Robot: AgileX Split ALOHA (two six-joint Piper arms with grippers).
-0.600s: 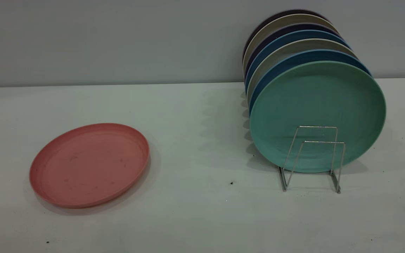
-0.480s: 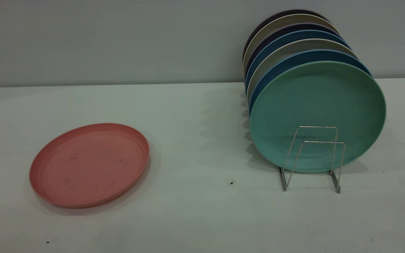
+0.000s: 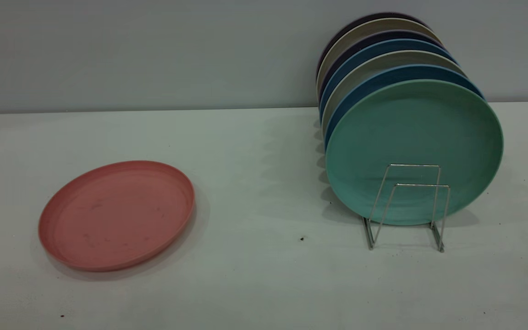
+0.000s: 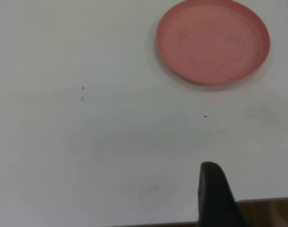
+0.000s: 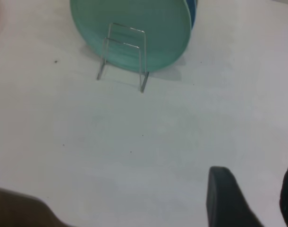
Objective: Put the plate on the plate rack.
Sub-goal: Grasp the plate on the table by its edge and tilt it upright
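Note:
The salmon-pink plate (image 3: 117,214) lies flat on the white table at the left; it also shows in the left wrist view (image 4: 213,41). The silver wire plate rack (image 3: 408,206) stands at the right, its two front loops free; it also shows in the right wrist view (image 5: 122,56). No arm shows in the exterior view. My left gripper (image 4: 250,172) is open and empty, well back from the plate near the table's edge. My right gripper (image 5: 252,172) is open and empty, well back from the rack.
A teal-green plate (image 3: 413,137) stands upright in the rack just behind the front loops, with several blue, beige and dark plates (image 3: 374,50) behind it. A grey wall (image 3: 154,50) runs behind the table. The table's near edge (image 4: 134,223) shows by the left gripper.

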